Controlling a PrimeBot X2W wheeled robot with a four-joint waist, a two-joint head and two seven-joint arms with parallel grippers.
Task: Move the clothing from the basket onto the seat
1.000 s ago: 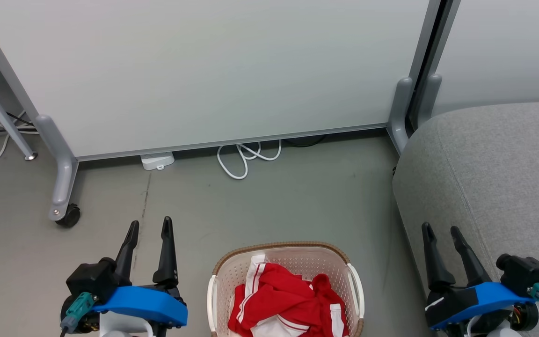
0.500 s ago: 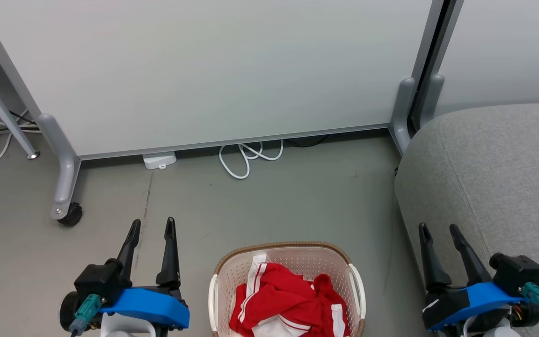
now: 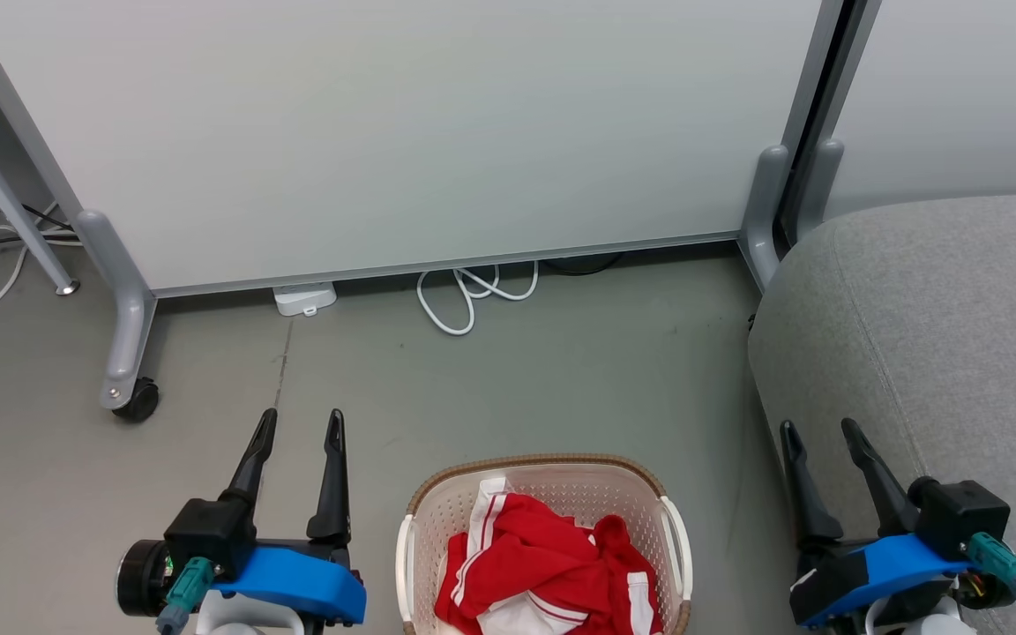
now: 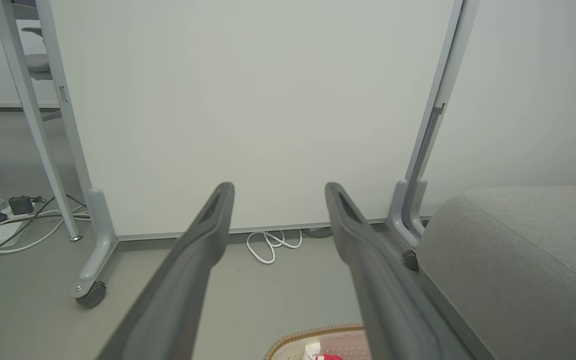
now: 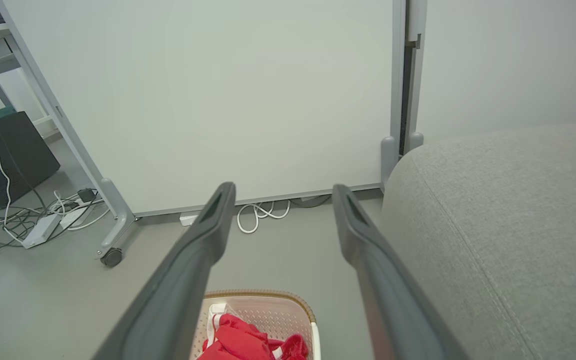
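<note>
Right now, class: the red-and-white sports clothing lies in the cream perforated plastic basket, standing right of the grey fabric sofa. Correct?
Wrong side. In the head view the cream perforated plastic basket, with the red-and-white sports clothing in it, stands left of the grey fabric sofa.

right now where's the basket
The basket sits bottom centre of the head view, between the left pincer and right pincer, left of the sofa.

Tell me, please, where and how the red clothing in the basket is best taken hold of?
Probably the bunched red ridge at the top of the clothing, near the middle of the heap, approached from straight above. The basket walls enclose the pile on every side, and the crumpled fold stands proud enough to pinch.
</note>
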